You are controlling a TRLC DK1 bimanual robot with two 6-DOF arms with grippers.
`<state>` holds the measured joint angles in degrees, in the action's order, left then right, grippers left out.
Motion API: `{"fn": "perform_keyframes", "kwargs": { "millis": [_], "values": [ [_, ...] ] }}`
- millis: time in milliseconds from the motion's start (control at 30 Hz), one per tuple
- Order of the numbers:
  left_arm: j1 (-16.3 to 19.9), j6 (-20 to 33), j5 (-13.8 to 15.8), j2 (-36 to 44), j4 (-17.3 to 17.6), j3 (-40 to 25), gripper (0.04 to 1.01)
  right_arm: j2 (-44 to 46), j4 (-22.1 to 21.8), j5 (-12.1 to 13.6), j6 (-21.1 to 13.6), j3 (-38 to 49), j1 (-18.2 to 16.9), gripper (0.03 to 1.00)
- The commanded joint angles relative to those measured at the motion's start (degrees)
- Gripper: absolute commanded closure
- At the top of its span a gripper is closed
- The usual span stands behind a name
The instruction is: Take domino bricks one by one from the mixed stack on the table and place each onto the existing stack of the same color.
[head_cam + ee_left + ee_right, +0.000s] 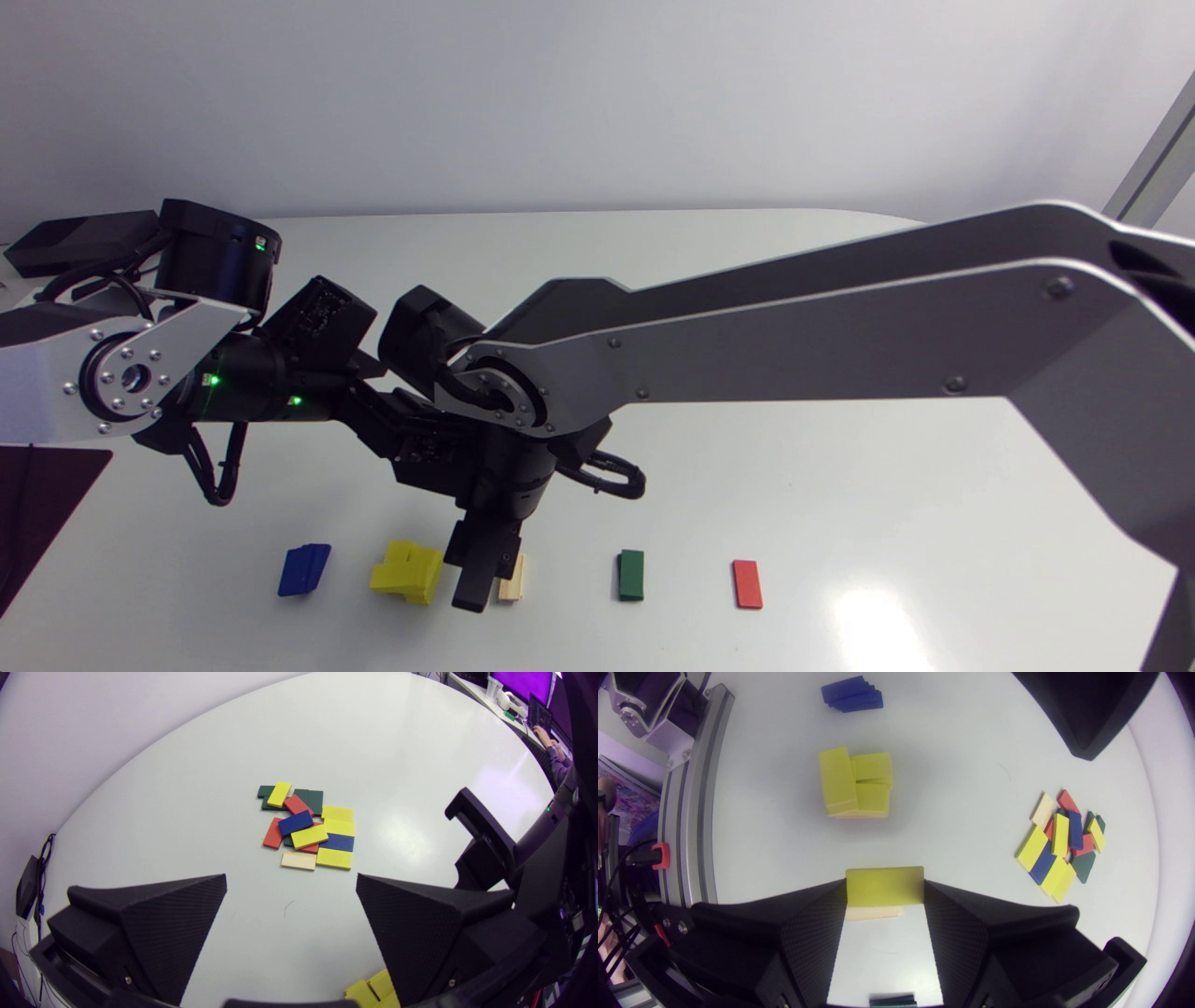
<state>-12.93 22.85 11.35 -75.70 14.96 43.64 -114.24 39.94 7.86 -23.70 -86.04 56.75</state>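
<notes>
My right gripper (884,890) is shut on a yellow brick (884,885), held just above the beige stack (874,913). In the head view this gripper (476,579) hangs between the untidy yellow stack (407,571) and the beige stack (511,579). To its left lie the yellow stack (857,784) and the blue stack (852,694). The mixed pile (308,828) of yellow, blue, red, green and beige bricks lies ahead of my left gripper (292,896), which is open and holds nothing. My arms hide the pile in the head view.
Along the table's near edge lie the blue stack (304,569), a green stack (631,574) and a red brick (747,583). My right arm crosses over the table's middle, close to my left wrist. One finger of the left gripper (1087,714) shows in the right wrist view.
</notes>
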Motion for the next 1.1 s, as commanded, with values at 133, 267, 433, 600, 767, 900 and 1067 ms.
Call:
{"fn": "perform_keyframes", "kwargs": {
  "millis": [133,267,433,600,767,900,1067],
  "values": [
    [0.2,-0.6,-0.2,0.7,-0.5,-0.8,0.057,-3.0,1.2,-1.4,2.0,-1.9,1.6,0.807],
    [0.2,-0.5,-0.2,0.7,-0.5,-0.8,0.057,-4.4,1.3,-1.4,3.0,-2.6,2.5,0.807],
    [0.7,-0.5,-0.2,0.7,-0.5,-1.0,0.057,-6.0,1.5,-1.7,3.5,-3.4,3.5,0.808],
    [1.1,-0.4,-0.2,0.7,-0.5,-1.0,0.057,-7.6,1.5,-2.1,4.1,-4.7,4.3,0.807],
    [1.9,-0.2,-0.2,0.6,-0.9,-1.0,0.057,-8.6,2.0,-2.5,4.5,-6.2,4.7,0.808],
    [4.3,-0.6,-0.2,0.9,-2.7,-0.6,0.059,-8.9,2.1,-2.4,4.5,-6.3,4.8,0.808],
    [7.0,0.8,-0.2,1.1,-3.3,-0.4,0.057,-9.2,2.1,-2.4,4.6,-6.5,4.9,0.808]
  ]
}}
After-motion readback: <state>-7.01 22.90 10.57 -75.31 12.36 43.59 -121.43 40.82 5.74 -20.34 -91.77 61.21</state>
